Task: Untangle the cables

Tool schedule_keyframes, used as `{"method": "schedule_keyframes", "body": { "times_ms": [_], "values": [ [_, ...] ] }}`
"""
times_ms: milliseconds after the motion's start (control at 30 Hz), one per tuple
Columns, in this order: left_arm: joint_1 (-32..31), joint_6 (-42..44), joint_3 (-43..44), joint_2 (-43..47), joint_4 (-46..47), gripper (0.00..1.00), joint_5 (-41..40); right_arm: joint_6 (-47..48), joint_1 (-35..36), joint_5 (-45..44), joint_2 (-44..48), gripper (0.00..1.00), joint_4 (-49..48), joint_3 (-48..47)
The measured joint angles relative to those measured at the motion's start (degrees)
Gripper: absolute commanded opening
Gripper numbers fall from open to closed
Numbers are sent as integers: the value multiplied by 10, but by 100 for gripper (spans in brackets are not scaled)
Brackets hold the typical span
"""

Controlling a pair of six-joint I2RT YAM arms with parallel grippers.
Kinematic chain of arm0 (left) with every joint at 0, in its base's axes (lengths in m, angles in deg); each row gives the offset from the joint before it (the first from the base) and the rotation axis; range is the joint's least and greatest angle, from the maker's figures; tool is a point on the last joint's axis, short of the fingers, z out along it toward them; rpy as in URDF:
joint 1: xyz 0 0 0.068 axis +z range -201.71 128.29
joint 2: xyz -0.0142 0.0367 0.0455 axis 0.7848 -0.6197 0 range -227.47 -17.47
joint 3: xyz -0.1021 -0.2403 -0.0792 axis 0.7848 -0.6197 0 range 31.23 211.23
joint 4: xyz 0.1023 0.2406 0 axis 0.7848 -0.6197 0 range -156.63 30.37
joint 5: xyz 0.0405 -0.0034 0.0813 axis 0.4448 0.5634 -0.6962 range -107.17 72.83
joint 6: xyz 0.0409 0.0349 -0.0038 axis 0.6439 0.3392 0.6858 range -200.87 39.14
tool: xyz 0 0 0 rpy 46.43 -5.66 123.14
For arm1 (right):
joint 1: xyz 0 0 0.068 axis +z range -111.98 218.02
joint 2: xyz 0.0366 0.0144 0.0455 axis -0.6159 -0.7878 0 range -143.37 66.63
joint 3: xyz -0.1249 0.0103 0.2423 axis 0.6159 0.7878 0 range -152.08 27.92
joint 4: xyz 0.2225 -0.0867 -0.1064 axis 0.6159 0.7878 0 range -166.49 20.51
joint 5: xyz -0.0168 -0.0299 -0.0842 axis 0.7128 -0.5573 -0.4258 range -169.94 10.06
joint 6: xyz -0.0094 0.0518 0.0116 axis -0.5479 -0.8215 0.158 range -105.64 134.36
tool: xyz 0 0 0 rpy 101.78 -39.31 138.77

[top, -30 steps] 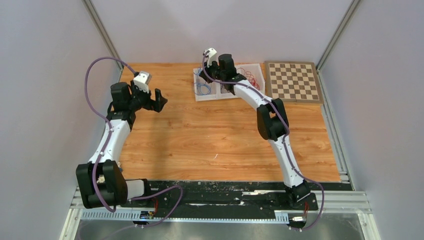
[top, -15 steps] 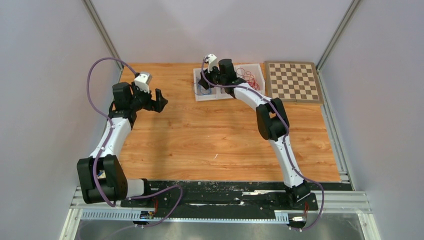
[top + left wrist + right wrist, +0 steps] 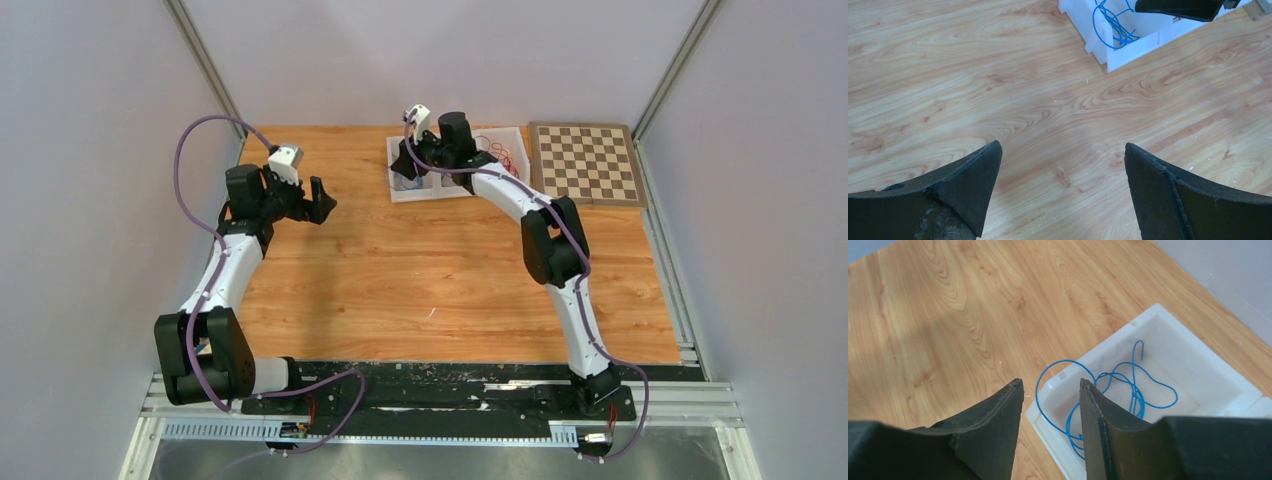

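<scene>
A wood-grain table [image 3: 400, 270] is enclosed by plain grey walls [image 3: 90, 150], and a chessboard [image 3: 585, 162] is set at its far right edge. Just to the left of the board a white divided tray [image 3: 1173, 327] is placed, and the cables are found in it. A blue cable [image 3: 1134, 390] is seen in the left-hand compartment as a loose tangle of loops, one loop spilling over the near rim. Red cables [image 3: 508, 155] are glimpsed in the right-hand compartment; whatever lies in the middle is hidden by the right arm.

The right gripper [image 3: 1050, 382] is held above the near corner of the blue cable's compartment, its fingers parted only narrowly and nothing caught between them. The left gripper [image 3: 1062, 146] is held over bare wood well to the left of the tray, its fingers spread wide and empty.

The colours appear to be sorted already into separate compartments, so most of the separating is judged done. The blue strand is not yet tidied, and its trailing loop is probably what is left to settle.
</scene>
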Motion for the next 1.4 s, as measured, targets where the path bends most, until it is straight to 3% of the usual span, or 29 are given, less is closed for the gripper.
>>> {"method": "schedule_keyframes", "body": {
  "times_ms": [67, 267, 667, 867, 967, 1067, 1400],
  "values": [
    [0, 0, 0, 0, -1, 100, 0, 0, 5, 3, 0, 46, 7, 0],
    [0, 0, 0, 0, -1, 100, 0, 2, 25, -9, 0, 63, 27, 0],
    [0, 2, 0, 0, -1, 100, -1, 49, 45, -118, -10, 62, 44, 0],
    [0, 2, 0, 0, -1, 100, -1, 67, 45, -148, -30, 68, 60, 2],
    [0, 2, 0, 0, -1, 100, -1, 69, 45, -148, -34, 62, 69, 4],
    [0, 3, 0, 0, -1, 100, -3, 71, 45, -147, -38, 45, 70, 4],
    [0, 5, 0, 0, -2, 100, -5, 78, 44, -121, -40, 5, 79, 4]
  ]
}}
